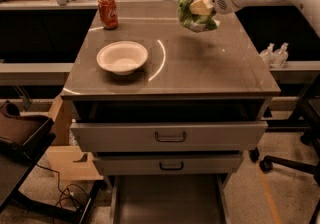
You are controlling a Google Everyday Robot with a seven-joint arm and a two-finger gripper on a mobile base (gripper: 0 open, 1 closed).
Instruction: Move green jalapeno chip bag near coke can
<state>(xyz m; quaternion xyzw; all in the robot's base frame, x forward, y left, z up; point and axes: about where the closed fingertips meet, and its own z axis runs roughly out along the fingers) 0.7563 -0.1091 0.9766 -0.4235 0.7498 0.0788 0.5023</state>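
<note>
The green jalapeno chip bag (194, 16) is crumpled and shiny, held off the tabletop at the back right of the table. My gripper (201, 7) comes in from the upper right on a white arm and is shut on the bag. The coke can (107, 11) stands upright at the back left corner of the table, well to the left of the bag.
A white bowl (122, 57) sits at the left middle of the grey table (200, 68). Two drawers are under the tabletop, and a lower one (167, 203) is pulled out. Two small bottles (274, 55) stand on a ledge to the right. A dark chair (20, 138) is at the lower right.
</note>
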